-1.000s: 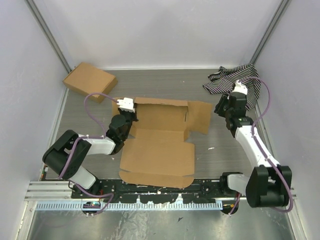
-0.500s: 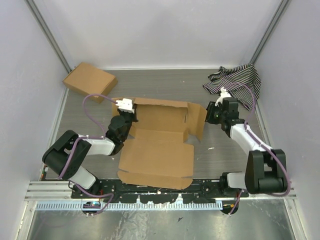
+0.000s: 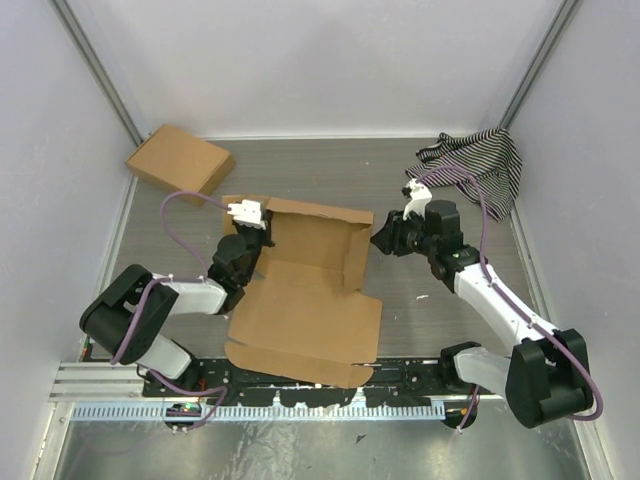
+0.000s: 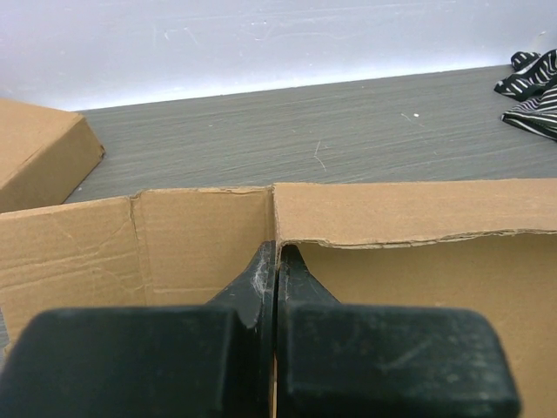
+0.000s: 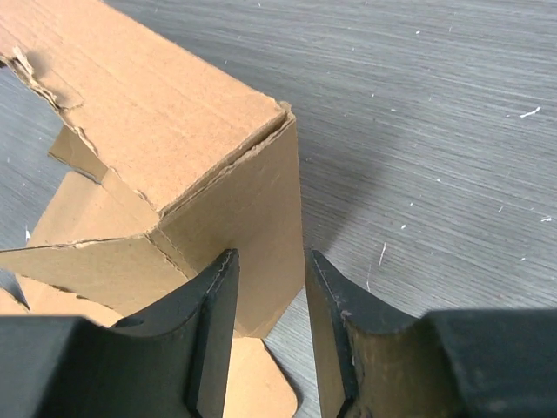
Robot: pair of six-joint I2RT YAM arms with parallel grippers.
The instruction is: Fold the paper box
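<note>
The paper box (image 3: 310,300) lies half-formed in the middle of the table, its brown lid panel spread flat toward me and its back wall (image 4: 409,213) standing. My left gripper (image 3: 258,238) is shut on the box's upright left wall, and a thin edge of cardboard shows between its fingers (image 4: 277,248). At the box's right end my right gripper (image 3: 378,240) is open. Its fingers stand apart against the raised right side flap (image 5: 252,218), whose outer face is before them.
A second, fully formed brown cardboard box (image 3: 180,163) (image 4: 39,161) sits at the back left corner. A black-and-white striped cloth (image 3: 470,170) (image 4: 531,87) lies at the back right. White walls close in the table on three sides.
My right arm swung left to the box, and the right side flap went from sticking out to the side to being folded forward. The box shifted slightly left. My left gripper kept its grip.
</note>
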